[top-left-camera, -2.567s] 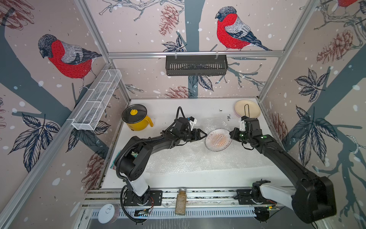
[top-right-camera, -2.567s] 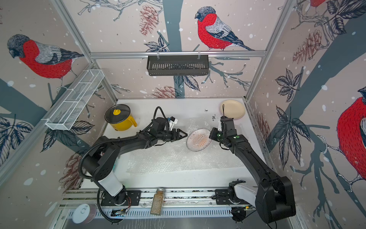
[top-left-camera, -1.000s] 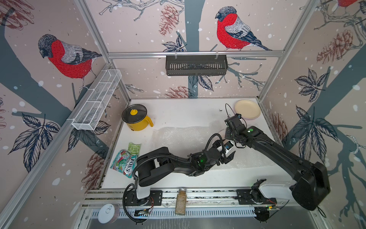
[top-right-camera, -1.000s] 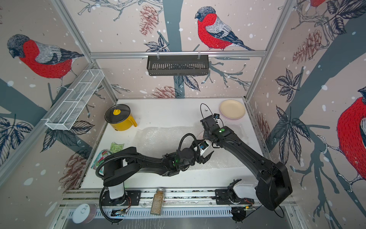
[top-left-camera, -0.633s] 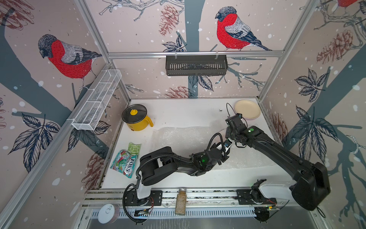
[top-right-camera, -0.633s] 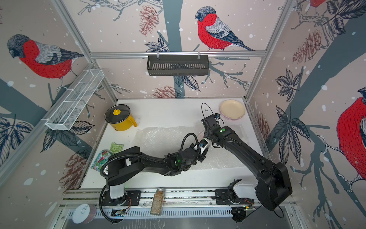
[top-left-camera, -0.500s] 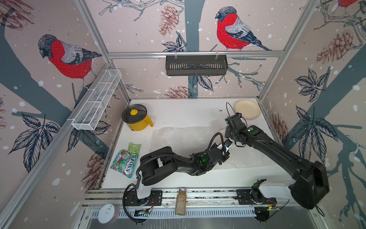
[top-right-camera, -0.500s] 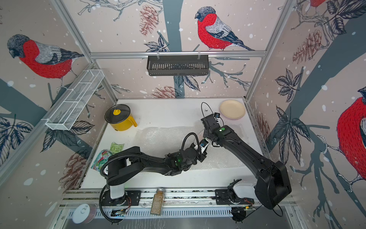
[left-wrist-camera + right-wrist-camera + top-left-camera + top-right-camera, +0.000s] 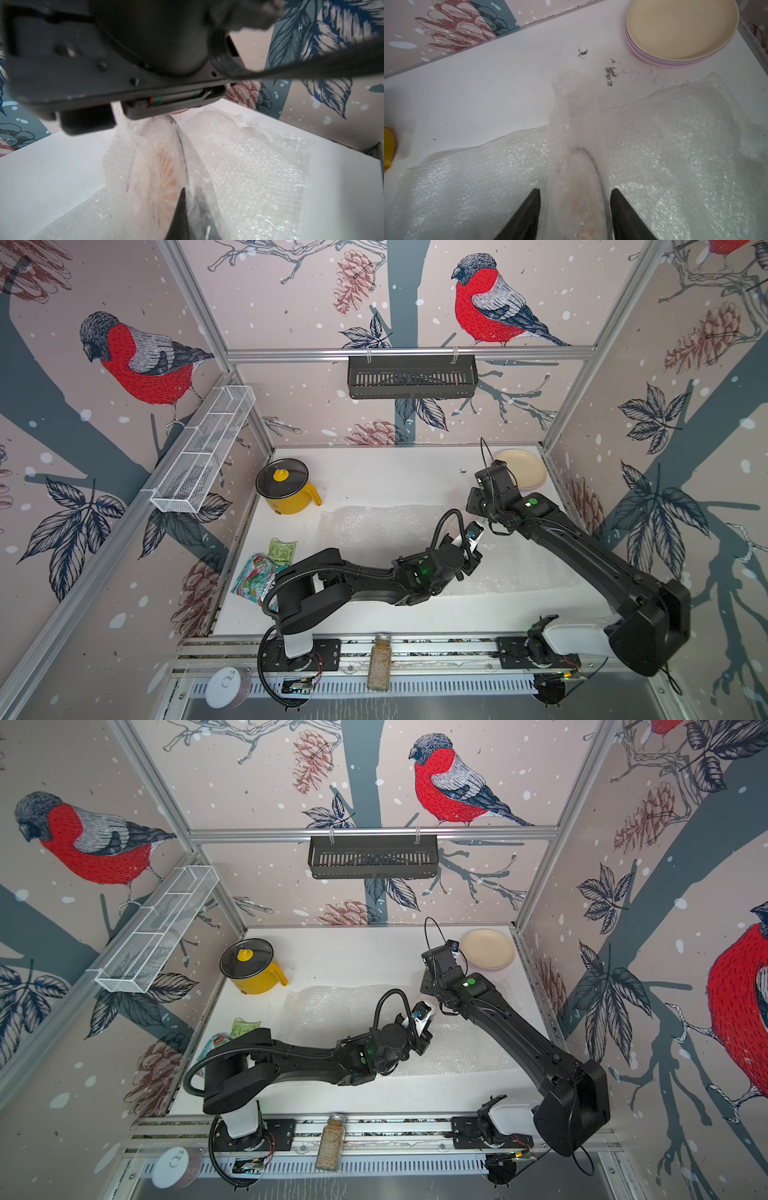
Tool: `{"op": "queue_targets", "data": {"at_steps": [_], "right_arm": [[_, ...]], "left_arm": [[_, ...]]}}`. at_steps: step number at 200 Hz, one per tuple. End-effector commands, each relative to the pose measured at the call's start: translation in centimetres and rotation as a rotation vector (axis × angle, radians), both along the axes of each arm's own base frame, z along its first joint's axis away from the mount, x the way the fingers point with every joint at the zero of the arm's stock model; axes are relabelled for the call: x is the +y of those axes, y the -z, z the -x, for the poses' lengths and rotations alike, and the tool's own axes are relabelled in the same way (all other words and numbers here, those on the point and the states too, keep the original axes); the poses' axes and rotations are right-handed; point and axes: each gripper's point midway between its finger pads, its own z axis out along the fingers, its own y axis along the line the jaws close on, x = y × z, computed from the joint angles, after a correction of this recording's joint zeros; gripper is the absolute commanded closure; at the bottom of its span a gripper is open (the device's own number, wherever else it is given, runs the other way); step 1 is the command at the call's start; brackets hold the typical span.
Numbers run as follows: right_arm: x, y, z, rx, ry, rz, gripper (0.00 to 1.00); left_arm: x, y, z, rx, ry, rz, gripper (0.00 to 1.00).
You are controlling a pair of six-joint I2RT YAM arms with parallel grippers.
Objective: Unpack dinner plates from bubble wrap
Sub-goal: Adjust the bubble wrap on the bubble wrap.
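The left arm [image 9: 365,572] lies low across the tabletop [image 9: 374,472], and the left tool [image 9: 190,195] is clenched on one sunburst plate [image 9: 164,176] wrapped in bubble wrap [image 9: 120,158], standing on edge near the plate stack [image 9: 681,27]. The right tool [image 9: 575,193] straddles it, released. The stack has three plates: cream, lilac, pink.

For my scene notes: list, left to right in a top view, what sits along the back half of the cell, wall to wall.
White wire mesh basket → yellow pot with black glass lid → black slotted hanging basket → cream round plate topping its stack.
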Motion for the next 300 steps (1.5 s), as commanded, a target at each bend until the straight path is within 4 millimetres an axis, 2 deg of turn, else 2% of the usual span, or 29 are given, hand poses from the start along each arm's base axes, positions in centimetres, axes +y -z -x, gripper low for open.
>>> {"op": "queue_targets", "data": {"at_steps": [1,15,28,49,60,76,102,117,148,166,210,235,244,282,300], "right_arm": [[1.3,-5.0,-1.1,-0.143,-0.072,-0.067,0.18],[1.4,-7.3,-1.1,-0.193,-0.09,-0.079,0.07],[1.0,-9.8,-0.5,-0.248,-0.099,-0.101,0.01],[0.7,-11.7,0.1,-0.29,-0.119,-0.121,0.01],[0.5,-11.5,0.3,-0.286,-0.118,-0.118,0.01],[0.1,-10.0,0.3,-0.25,-0.114,-0.108,0.01],[0.1,-7.1,0.6,-0.195,-0.134,-0.127,0.01],[0.3,-5.8,1.0,-0.171,-0.146,-0.14,0.01],[0.7,-3.0,2.1,-0.107,-0.174,-0.157,0.01],[0.8,-1.3,2.7,-0.071,-0.181,-0.155,0.01],[1.0,1.8,4.0,-0.011,-0.183,-0.161,0.01],[1.6,3.1,4.3,0.015,-0.192,-0.165,0.01],[1.7,3.4,4.3,0.02,-0.194,-0.162,0.01],[2.6,4.7,4.3,0.045,-0.202,-0.129,0.01],[3.0,4.9,4.3,0.052,-0.207,-0.111,0.01]], "left_arm": [[1.3,-2.8,-0.4,0.064,-0.004,0.128,1.0],[2.6,-4.3,-0.7,0.121,0.002,0.198,1.0],[4.2,-5.6,-1.0,0.174,0.01,0.286,1.0],[6.7,-7.6,-1.2,0.229,0.015,0.416,1.0],[7.8,-8.9,-0.9,0.233,0.022,0.481,1.0],[9.7,-10.3,-0.6,0.263,0.025,0.616,1.0],[11.3,-10.6,-0.1,0.344,0.034,0.776,1.0],[11.4,-9.9,0.2,0.4,0.059,0.841,1.0],[11.1,-6.9,0.0,0.508,0.05,0.903,1.0],[11.1,-5.9,0.0,0.519,0.061,0.93,1.0],[12.6,-2.2,-0.5,0.539,-0.015,0.947,0.97],[13.7,-1.4,-0.5,0.514,-0.041,0.938,0.87],[14.1,-0.9,-0.7,0.518,-0.061,0.93,0.77],[14.9,0.0,-0.9,0.53,-0.068,0.869,0.55],[15.9,0.6,-1.1,0.529,-0.115,0.852,0.46]]}}
